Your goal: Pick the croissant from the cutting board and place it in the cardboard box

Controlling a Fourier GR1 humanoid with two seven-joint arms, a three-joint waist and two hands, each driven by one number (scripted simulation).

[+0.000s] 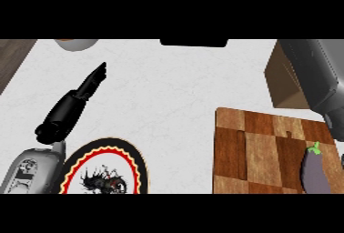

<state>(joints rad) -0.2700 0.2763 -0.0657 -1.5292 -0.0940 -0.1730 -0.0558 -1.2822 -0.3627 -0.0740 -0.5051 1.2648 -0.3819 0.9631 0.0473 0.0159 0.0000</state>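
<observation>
1. Over the cardboard box [283, 86] at the far right, the right forearm [312, 68] is stretching across and hiding most of the opening. The right hand is not showing, so I cannot tell whether it is spread or pinching anything.
2. If that hand is carrying the croissant, the release is going to happen out of sight. The pastry could be landing on the box's rim or on the bench [174, 91] beside it, not inside.
3. That forearm is sitting very close to the box wall. By my judgement, a sideways sweep is risking a nudge that shifts the box.
4. An eggplant [314, 170] is lying along the right side of the cutting board [259, 150], below the arm. A low pull-back could be catching it.
5. At the left, the left hand [74, 107] is hovering over or resting on the bench. Its fingers are straight and pressed together, holding nothing, beside a patterned plate [134, 154] and well apart from the board.
6. The croissant is not showing anywhere. The visible part of the board is bearing only the eggplant, so its look cannot be told. It is probably hiding behind the forearm.
</observation>
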